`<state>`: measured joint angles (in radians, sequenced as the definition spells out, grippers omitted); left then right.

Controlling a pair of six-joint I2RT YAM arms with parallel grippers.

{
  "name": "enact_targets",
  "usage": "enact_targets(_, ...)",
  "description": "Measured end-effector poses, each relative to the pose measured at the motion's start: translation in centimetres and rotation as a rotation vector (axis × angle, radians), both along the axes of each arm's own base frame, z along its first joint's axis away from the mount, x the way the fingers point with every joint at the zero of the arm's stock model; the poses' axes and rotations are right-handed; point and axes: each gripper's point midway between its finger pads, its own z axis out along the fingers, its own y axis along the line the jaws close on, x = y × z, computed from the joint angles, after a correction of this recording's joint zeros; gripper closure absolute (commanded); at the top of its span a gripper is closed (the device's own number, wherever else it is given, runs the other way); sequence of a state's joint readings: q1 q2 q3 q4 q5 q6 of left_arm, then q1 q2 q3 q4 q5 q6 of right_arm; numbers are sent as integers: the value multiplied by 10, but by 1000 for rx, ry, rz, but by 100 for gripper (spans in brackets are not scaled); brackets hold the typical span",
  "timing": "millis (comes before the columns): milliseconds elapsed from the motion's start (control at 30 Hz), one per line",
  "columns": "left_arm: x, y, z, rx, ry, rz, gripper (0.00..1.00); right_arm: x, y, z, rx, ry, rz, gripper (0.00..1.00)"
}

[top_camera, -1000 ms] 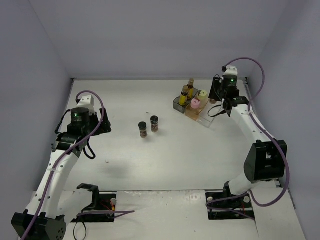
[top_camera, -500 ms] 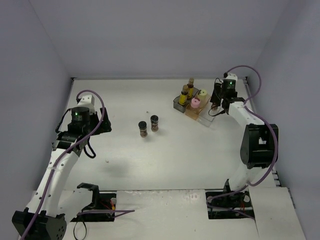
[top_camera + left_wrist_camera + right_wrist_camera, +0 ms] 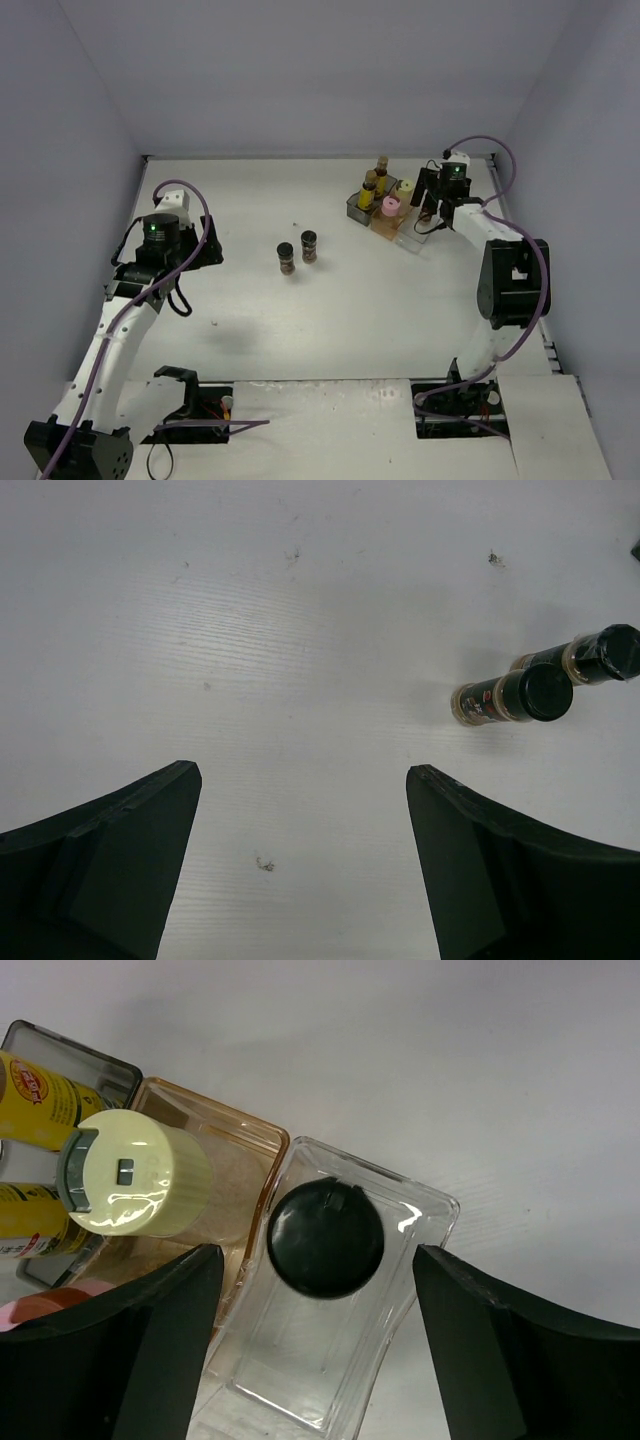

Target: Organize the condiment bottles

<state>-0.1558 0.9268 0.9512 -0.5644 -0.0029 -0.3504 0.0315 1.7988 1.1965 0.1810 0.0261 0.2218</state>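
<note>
A matt white table (image 3: 300, 600), finely ribbed and lightly speckled, fills the left wrist view. At its right edge two spice jars (image 3: 510, 695) show see-through bodies, printed labels and dark caps with a slight sheen. In the right wrist view, a glossy clear plastic bin (image 3: 400, 1290) at centre catches bright glints around a black-capped jar (image 3: 325, 1240) with a dull, smooth top. To its left, an amber translucent bin (image 3: 255, 1155) holds a pale-yellow jar (image 3: 135, 1175) with a shiny lid.

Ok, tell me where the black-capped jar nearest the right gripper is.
In the right wrist view, the black-capped jar stands in the clear bin, just right of the pale-yellow jar in the neighbouring amber bin.
</note>
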Motion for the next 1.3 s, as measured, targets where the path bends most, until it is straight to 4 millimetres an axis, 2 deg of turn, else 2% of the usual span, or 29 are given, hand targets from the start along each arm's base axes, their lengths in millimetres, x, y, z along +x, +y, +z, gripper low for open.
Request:
enact_targets(67,0,0,0,-1,0,0,14,0,1,1,2,-2,7,14)
enact_targets(200,0,0,0,0,0,0,14,-4,6,9,9,-13,24,14)
enact_targets(267,0,0,0,0,0,0,15,-6,11,24,15,-40,42,14)
enact_targets(333,0,0,0,0,0,0,14,-8,24,47,21,-88,79,14)
enact_targets(400,0,0,0,0,0,0,14,-14,45,74,29,-145,138,14)
enact_targets(533,0,0,0,0,0,0,15,-36,117,126,47,-261,333,14)
enact_targets(633,0,0,0,-1,0,0,14,-58,173,138,71,-288,502,14)
enact_targets(767,0,0,0,-1,0,0,14,-81,227,123,86,-249,666,14)
enact_targets(900,0,0,0,-2,1,-1,14,-96,272,85,82,-162,782,15)
enact_targets(1033,0,0,0,-2,1,-1,15,-110,299,42,73,-64,851,17)
enact_targets(1100,0,0,0,-2,1,-1,14,-117,310,27,71,-27,880,18)
enact_targets(1200,0,0,0,-2,1,-1,14,-121,321,18,69,-7,906,19)
enact_targets(1300,0,0,0,-2,1,-1,15,-119,328,17,71,-8,915,22)
